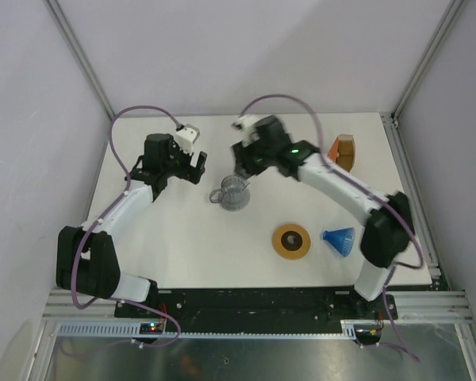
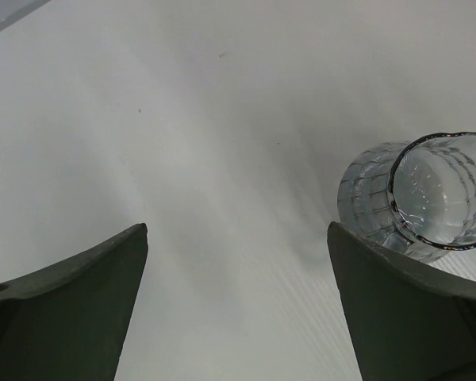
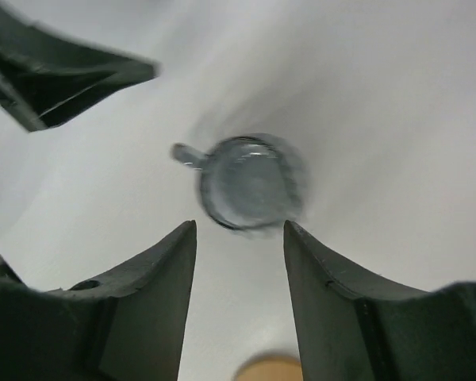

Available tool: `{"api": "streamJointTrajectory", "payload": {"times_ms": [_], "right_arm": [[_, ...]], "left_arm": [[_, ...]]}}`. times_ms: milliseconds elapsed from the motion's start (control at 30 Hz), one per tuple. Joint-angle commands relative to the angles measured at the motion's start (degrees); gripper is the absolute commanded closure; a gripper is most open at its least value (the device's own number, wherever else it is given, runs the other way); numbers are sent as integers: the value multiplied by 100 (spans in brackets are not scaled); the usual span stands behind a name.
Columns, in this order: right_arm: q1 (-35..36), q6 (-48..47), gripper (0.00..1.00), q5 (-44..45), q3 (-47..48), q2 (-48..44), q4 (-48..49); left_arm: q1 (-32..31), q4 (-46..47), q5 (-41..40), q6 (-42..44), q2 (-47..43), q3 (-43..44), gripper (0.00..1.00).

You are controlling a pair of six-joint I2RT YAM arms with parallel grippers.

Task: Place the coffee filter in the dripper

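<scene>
Overhead view first: the dripper (image 1: 339,240) is down on the white table (image 1: 182,246) near the right edge, just beside a flat brown ring (image 1: 291,240), well apart from the left arm but close to the right arm's elbow, and only this camera catches it. Same for the orange-brown stack of filters (image 1: 345,151) at the far right. A single coffee filter I cannot pick out in any view. Both arms are at the glass jug (image 1: 232,193) mid-table. On the left wrist camera the left gripper (image 2: 238,230) is spread wide with only bare table between the fingers, the jug just beside its right finger. On the right wrist camera the right gripper (image 3: 240,230) looks straight down on the blurred jug, jaws partly apart and gripping nothing. A tan blur at the bottom edge is too soft to name.
</scene>
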Motion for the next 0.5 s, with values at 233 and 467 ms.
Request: {"api": "streamJointTrajectory", "payload": {"times_ms": [233,467], "right_arm": [[-3906,1063,67,-124,-2078,-2053,767],[-4836,1037,73,-200,-2628,-1983,1021]], "left_arm": [[34,127,27,1,-118,68,0],[34,111,8,6,-130,60,0]]}}
